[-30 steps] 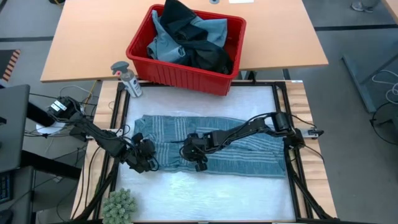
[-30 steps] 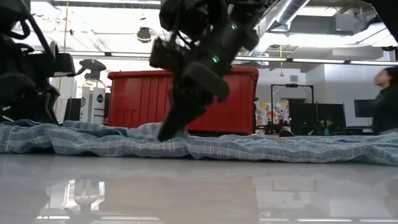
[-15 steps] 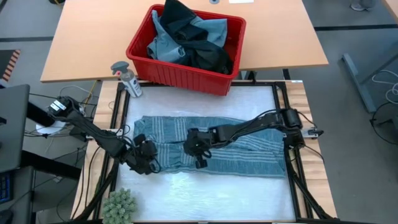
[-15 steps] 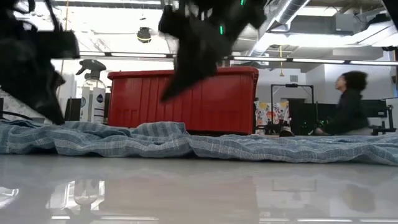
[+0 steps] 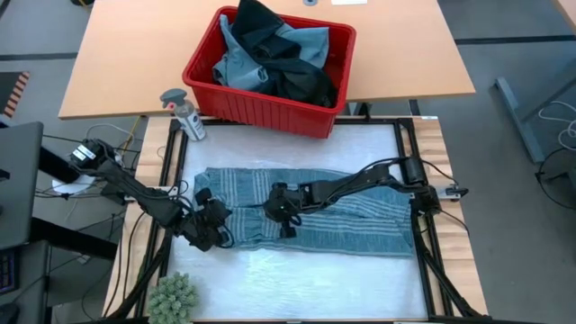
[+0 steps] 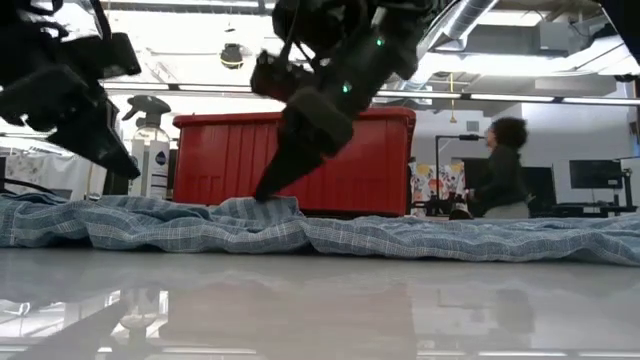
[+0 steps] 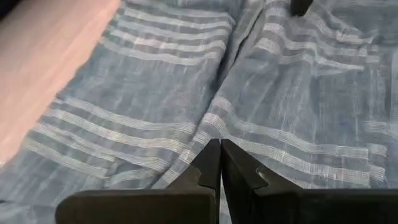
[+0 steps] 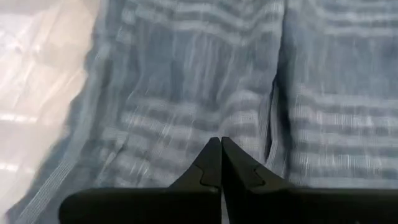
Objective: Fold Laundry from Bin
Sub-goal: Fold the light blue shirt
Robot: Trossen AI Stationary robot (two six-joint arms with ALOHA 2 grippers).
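Observation:
A grey-blue garment with pale stripes (image 5: 360,225) lies spread flat across the table, part of the laundry. More laundry, light blue and black (image 5: 270,58), is heaped in the red bin (image 5: 261,112) on the far table. My left gripper (image 5: 216,232) hangs shut just above the garment's left end (image 7: 155,93), and the low view shows it clear of the cloth (image 6: 128,172). My right gripper (image 5: 284,227) is shut over the garment's middle, pointing down at a slant. Its tips (image 6: 262,194) stand at a low raised fold (image 6: 275,208). My right gripper's shut fingertips (image 8: 220,142) come down slanting toward the raised fold in the garment's middle. I cannot tell whether they touch the cloth; nothing shows between the fingers. My left gripper touches nothing.
A spray bottle (image 5: 184,112) stands at the table's far left corner, beside the bin. A green tufted ball (image 5: 173,297) sits at the near left corner. Dark frame rails (image 5: 409,171) run along the table's sides. A person (image 6: 505,170) moves in the room beyond.
My right gripper rose off the garment's middle, shifted a little toward the table's far side, then came partway down again. My left gripper has lifted slightly above the garment's left end. The garment lies as before.

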